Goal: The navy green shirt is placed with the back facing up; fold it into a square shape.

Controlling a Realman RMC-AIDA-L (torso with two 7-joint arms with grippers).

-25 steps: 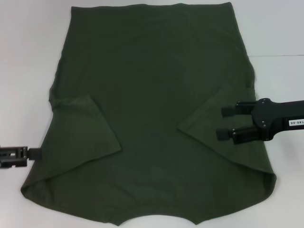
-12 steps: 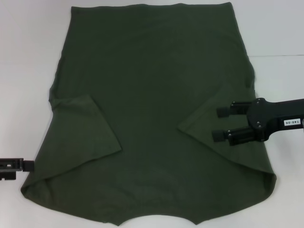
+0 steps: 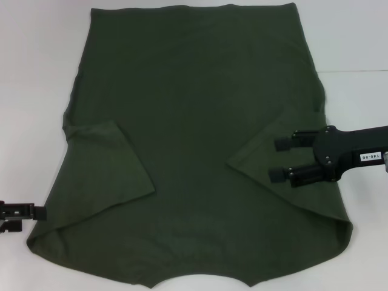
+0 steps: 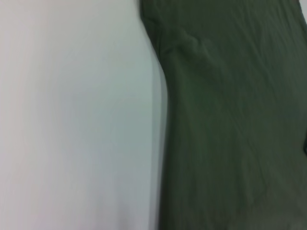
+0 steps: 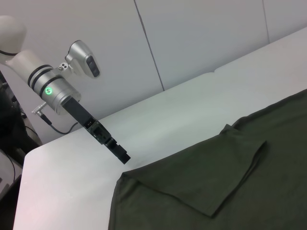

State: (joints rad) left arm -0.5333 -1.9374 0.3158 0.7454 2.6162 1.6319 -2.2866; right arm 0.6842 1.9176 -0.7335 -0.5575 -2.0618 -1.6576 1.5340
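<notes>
The navy green shirt (image 3: pixel 200 139) is lying flat on the white desk (image 3: pixel 30 73), plain side up, both sleeves folded inward. Right gripper (image 3: pixel 280 159) is hovering over the folded right sleeve, fingers spread, pinching nothing. Left gripper (image 3: pixel 36 213) is sitting at the shirt's left edge near the desk's near-left corner; finger state cannot be told.

In the head view the navy green shirt (image 3: pixel 200 145) ends just inside the 6 o'clock edge, its neckline in view. At 9 o'clock the left gripper (image 3: pixel 37 212) is cropped, its fingers unreadable. The table (image 4: pixel 72 120) looks blurred in the left wrist view.
</notes>
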